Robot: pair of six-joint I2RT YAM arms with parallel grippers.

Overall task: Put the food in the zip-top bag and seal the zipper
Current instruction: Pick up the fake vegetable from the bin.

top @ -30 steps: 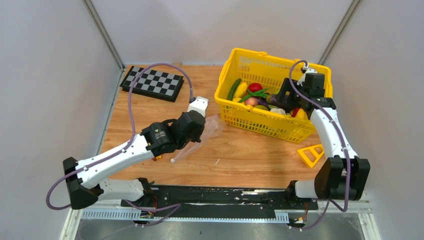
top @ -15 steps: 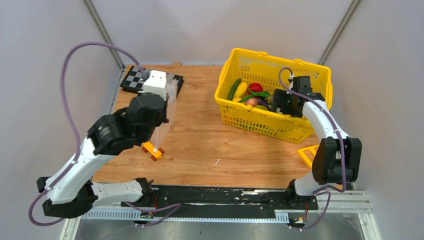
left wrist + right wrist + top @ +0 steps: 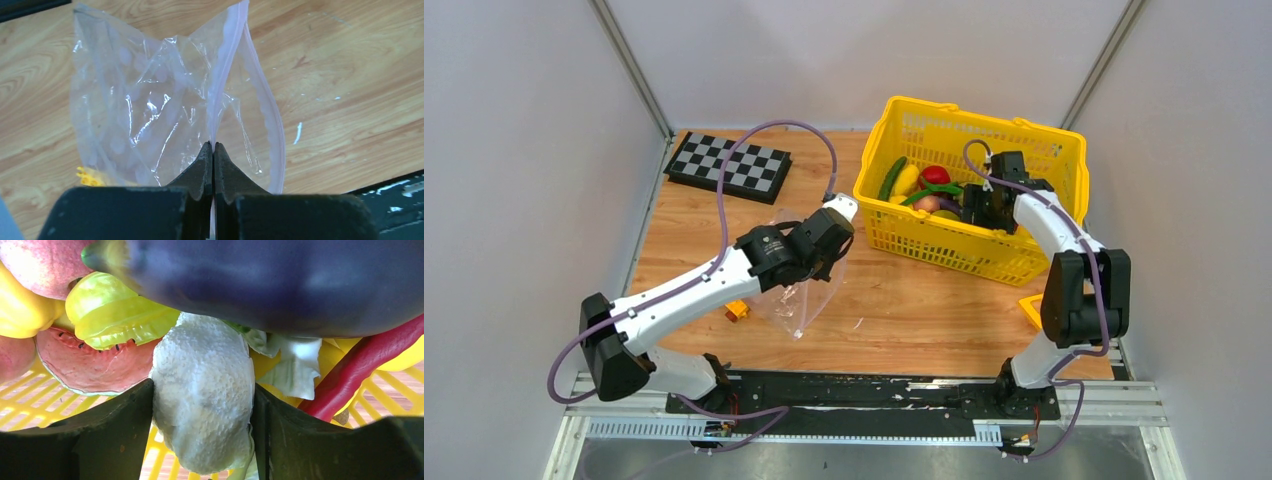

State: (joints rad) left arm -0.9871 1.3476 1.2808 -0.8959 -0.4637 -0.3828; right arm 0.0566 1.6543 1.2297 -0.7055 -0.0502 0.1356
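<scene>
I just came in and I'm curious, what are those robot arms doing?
The left gripper pinches the zip-top bag by its pink zipper, mouth gaping, over the table. The right gripper is down in the yellow basket, closing on a white bumpy food piece. No food shows in the bag yet.

Two grippers are showing: one left gripper (image 3: pixel 214 148) and one right gripper (image 3: pixel 202 405). One zip-top bag (image 3: pixel 130 115) is hanging in view, carrying one pink zipper (image 3: pixel 227 60) with its two tracks parted. One yellow basket (image 3: pixel 944 255), one checkerboard (image 3: pixel 728 167), one orange toy block (image 3: pixel 737 311) and one yellow triangular piece (image 3: pixel 1030 308) are sitting on the one table (image 3: pixel 894 310).

From above, the basket is showing one green cucumber (image 3: pixel 892 178) and one red tomato (image 3: pixel 935 174). Up close, it is showing one purple eggplant (image 3: pixel 260 285), one red chili (image 3: pixel 365 365), one white bumpy piece (image 3: pixel 200 355), one yellow-green ridged piece (image 3: pixel 115 315), one cut red slice (image 3: pixel 95 365) and two pink round pieces (image 3: pixel 40 265). The yellow pieces are being cut off too much to count.
</scene>
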